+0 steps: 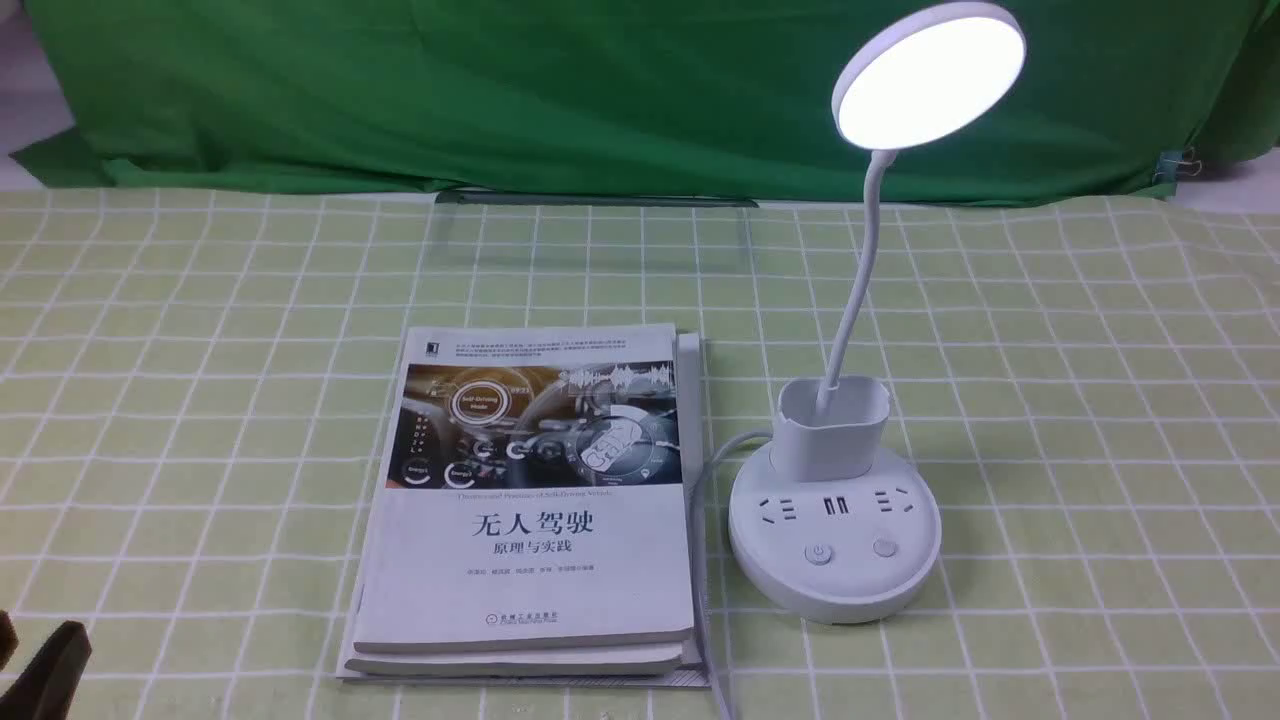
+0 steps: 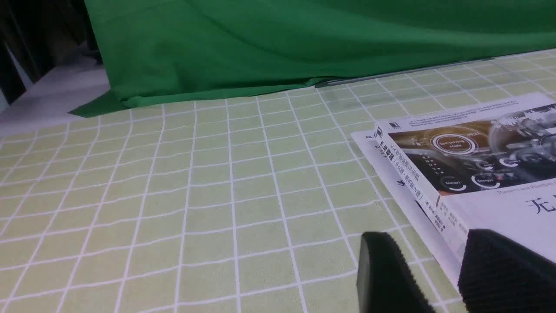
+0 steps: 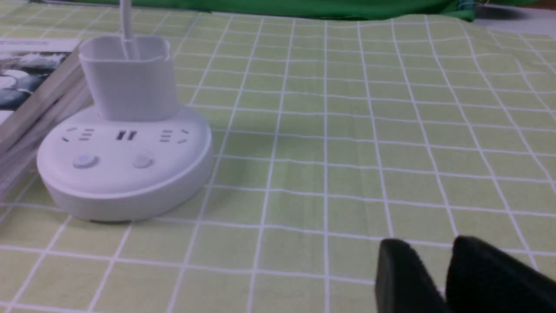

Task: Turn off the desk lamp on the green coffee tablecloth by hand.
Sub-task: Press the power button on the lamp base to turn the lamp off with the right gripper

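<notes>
A: Where does the desk lamp (image 1: 832,500) stand?

B: It stands upright on the green coffee tablecloth (image 1: 1100,400). Its disc head (image 1: 930,75) glows white, high above the base and in front of the dark green backdrop cloth (image 1: 500,90). The neck rises out of the pen cup (image 1: 832,435) at the back of the base.

A: And the buttons?

B: There are two on the near part of the base: one with a power mark (image 1: 819,553), and a plain one (image 1: 884,547) just to its right. Nothing touches either.

A: What lies around the lamp?

B: A stack of books (image 1: 530,560) lies flat just to the lamp's left. The lamp's white cord (image 1: 705,470) runs down between the stack and the base.

A: How is the right gripper (image 3: 432,245)?

B: Its two black fingers are parted by a narrow gap and hold nothing. It hangs over bare cloth to the lamp's right, nearer the robot than the base and clear of it. The front view does not show it.

A: The left gripper (image 2: 423,241)?

B: Its fingers are parted about as much, and it too is empty. It sits well apart from the lamp, beyond the books' left edge and nearer the robot. Only a dark tip shows in the front view's corner.
</notes>
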Motion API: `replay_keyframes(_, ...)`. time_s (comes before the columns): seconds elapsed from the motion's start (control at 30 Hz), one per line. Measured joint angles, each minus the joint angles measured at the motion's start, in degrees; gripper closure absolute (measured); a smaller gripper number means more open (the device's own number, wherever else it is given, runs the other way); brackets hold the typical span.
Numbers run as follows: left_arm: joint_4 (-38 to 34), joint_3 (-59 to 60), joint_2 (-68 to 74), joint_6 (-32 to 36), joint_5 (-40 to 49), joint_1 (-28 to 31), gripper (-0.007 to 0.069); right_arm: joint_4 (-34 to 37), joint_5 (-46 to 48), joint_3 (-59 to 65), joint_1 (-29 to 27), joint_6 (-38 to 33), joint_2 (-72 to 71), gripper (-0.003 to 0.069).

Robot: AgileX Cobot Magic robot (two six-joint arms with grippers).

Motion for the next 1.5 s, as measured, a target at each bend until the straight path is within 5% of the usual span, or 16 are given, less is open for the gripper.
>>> replay_keyframes(1.5, 0.0, 0.0, 0.0, 0.0, 0.0, 0.0, 0.0382, 1.8, -0.8, 0.0, 0.0, 3.2, 0.0, 0.0417)
